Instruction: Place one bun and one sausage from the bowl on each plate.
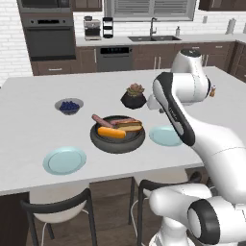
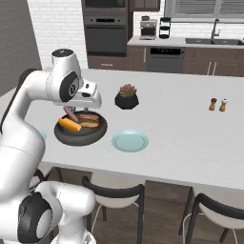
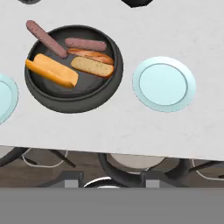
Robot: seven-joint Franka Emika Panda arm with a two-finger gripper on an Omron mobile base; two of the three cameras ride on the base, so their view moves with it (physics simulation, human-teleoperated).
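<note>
Waiting in the dark bowl point(image 3: 74, 98) at upper left of the hand view: both buns point(image 3: 52, 70) and sausages point(image 3: 46, 38), heaped for picking. Flanked by bare plates point(image 3: 164, 83) on the bench point(image 3: 131, 127). End effector state: cannot tell, fingertips apparently hidden.

Both buns point(image 3: 52, 70) and both sausages point(image 3: 46, 38) lie in the bowl point(image 3: 74, 103); one sausage leans over its rim. A plate point(image 3: 164, 84) sits on either side on the tabletop point(image 3: 131, 127); the pot plant point(image 1: 133, 96) stands behind.
</note>
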